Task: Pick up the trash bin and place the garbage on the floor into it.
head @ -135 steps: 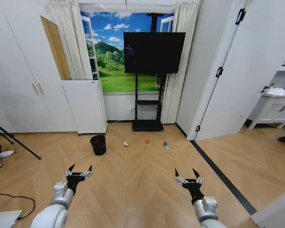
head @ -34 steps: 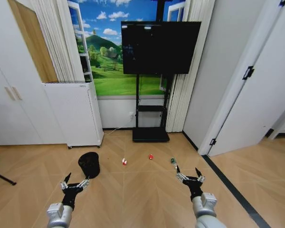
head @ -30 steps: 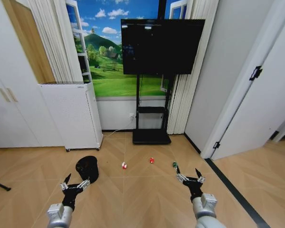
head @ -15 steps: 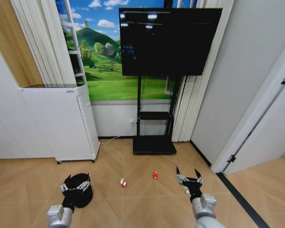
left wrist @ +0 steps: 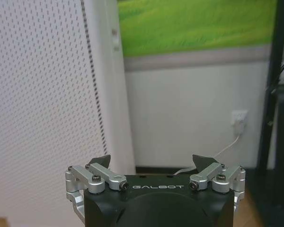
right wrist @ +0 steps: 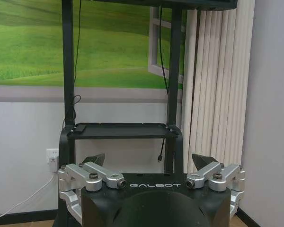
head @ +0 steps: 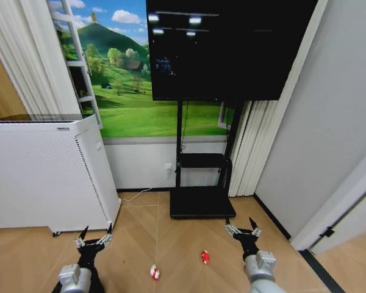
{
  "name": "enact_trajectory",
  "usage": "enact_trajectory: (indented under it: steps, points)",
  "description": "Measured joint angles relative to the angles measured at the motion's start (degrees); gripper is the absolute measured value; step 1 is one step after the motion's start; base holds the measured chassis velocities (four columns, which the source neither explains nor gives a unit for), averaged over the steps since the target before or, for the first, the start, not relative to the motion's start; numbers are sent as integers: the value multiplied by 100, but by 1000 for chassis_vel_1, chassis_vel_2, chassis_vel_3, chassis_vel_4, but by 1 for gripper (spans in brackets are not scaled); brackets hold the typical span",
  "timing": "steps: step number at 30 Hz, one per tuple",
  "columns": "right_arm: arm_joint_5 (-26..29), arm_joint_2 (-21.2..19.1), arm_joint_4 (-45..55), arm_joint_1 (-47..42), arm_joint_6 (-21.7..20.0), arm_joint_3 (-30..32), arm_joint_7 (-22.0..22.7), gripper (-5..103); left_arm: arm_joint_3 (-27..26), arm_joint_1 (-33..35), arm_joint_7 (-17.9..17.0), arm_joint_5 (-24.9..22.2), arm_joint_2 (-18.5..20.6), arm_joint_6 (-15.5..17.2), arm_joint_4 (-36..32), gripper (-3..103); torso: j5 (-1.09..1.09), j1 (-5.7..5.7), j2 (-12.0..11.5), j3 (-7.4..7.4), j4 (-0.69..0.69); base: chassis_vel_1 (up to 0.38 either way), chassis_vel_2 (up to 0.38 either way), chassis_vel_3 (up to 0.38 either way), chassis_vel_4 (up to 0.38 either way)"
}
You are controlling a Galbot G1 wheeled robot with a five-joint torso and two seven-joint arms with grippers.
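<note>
Left gripper (head: 94, 237) is held low at the left of the head view, fingers (left wrist: 100, 162) spread wide, nothing gripped; in the left wrist view the left gripper (left wrist: 153, 163) is seen facing the white perforated appliance (left wrist: 42, 94) and the wall behind it. A dark shape is glimpsed at the bottom edge beside the left arm; whether it is the trash bin cannot be told. Right gripper (head: 243, 231) is held low at the right, fingers (right wrist: 203, 161) likewise spread wide and empty; in the right wrist view the right gripper (right wrist: 151, 161) is pointed at the black TV stand (right wrist: 120, 130) and the curtain (right wrist: 213, 90). Two pieces of garbage are seen on the wooden floor (head: 177, 244) between the two grippers, touched by neither: the red-and-white wrapper (head: 154, 272) lies nearer the left gripper, well apart from its fingers, and the small red crushed item (head: 205, 257) lies near the right gripper, just to its left and slightly closer to the robot. The stand's base (head: 200, 209) is set on the floor beyond the litter, with the TV (head: 226, 49) mounted above and the appliance (head: 46, 171) standing to the left against the wall.
</note>
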Motion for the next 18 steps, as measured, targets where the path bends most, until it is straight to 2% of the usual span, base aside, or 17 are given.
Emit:
enact_trajectory:
  steps: [2, 3, 5, 6, 8, 9, 11, 12, 15, 16, 18]
  points:
    - [-5, 0, -2, 0, 1, 5, 0, 100, -42, 45, -17, 0, 11, 62, 0, 96, -1, 1, 0, 0, -1, -248, 218, 178, -242]
    - [-14, 1, -17, 7, 11, 38, 0, 100, -313, 238, 32, -91, 54, 299, 30, 98, -6, 1, 0, 0, -3, -231, 129, 48, -95]
    - [-11, 4, -56, 25, 42, 88, 0, 100, -747, 477, 293, -329, 68, 506, 125, 98, 1, 0, -1, 0, 0, -106, 92, 45, -43]
    - [-11, 4, -56, 25, 42, 88, 0, 100, -747, 477, 293, -329, 68, 506, 125, 98, 1, 0, -1, 0, 0, -106, 55, 45, -43]
    - [-4, 12, -177, 38, 131, 141, 15, 100, -1275, 856, 589, -628, 95, 580, 360, 99, -3, -8, 1, -3, 0, 16, -12, -2, 29]
    - [-4, 12, -177, 38, 131, 141, 15, 100, -1275, 856, 589, -628, 95, 580, 360, 99, -3, -8, 1, -3, 0, 32, -24, -3, 58]
    - [16, 37, -324, 74, 187, 158, 30, 100, -1659, 1112, 867, -687, 95, 256, 866, 99, -2, -11, 3, -4, 0, 102, -83, -84, 63]
    - [16, 37, -324, 74, 187, 158, 30, 100, -1659, 1112, 867, -687, 95, 256, 866, 99, -2, -11, 3, -4, 0, 102, -88, -95, 63]
    - [32, 76, -473, 197, 204, 119, 50, 100, -1981, 1155, 1205, -673, 69, -344, 1646, 102, -3, -12, 4, -4, 1, 67, -62, -41, 49]
    - [32, 76, -473, 197, 204, 119, 50, 100, -1981, 1155, 1205, -673, 69, -344, 1646, 102, -3, -12, 4, -4, 1, 51, -36, -21, 38]
    - [74, 100, -570, 324, 204, 80, 67, 100, -2159, 1078, 1543, -684, 105, -1154, 2508, 98, -2, -9, 3, -3, 1, 0, 0, 0, 0]
